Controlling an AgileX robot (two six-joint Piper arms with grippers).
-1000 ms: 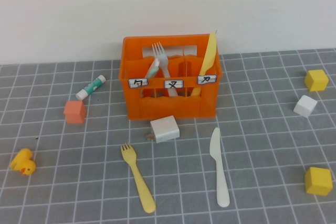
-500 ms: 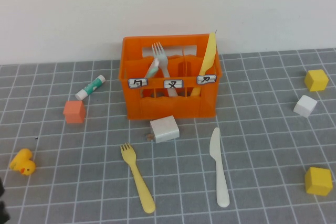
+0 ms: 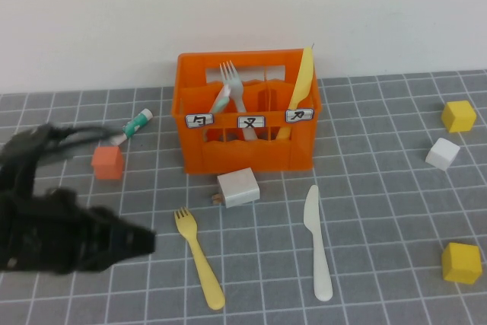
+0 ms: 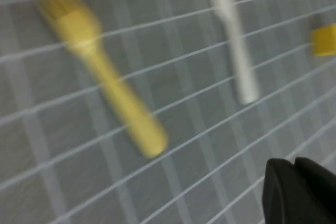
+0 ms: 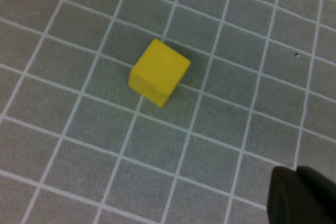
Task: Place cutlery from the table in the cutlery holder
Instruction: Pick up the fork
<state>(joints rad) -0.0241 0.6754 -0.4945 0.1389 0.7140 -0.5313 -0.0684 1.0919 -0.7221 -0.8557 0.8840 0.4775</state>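
Observation:
A pale yellow fork lies on the grey grid mat in front of the orange cutlery holder, tines toward the crate. To its right lies a white knife. My left gripper hovers shut and empty just left of the fork. The left wrist view shows the fork and knife beyond the left gripper's closed tips. My right gripper is outside the high view; its wrist view shows it shut and empty over the mat.
A white block sits between the crate and the fork. In the crate stand a pale grey fork and a long yellow knife. Around lie an orange cube, a glue stick, a white cube and yellow cubes.
My left arm has swung in from the lower left and now reaches across the mat toward the fork, covering the yellow duck. The cutlery has not moved.

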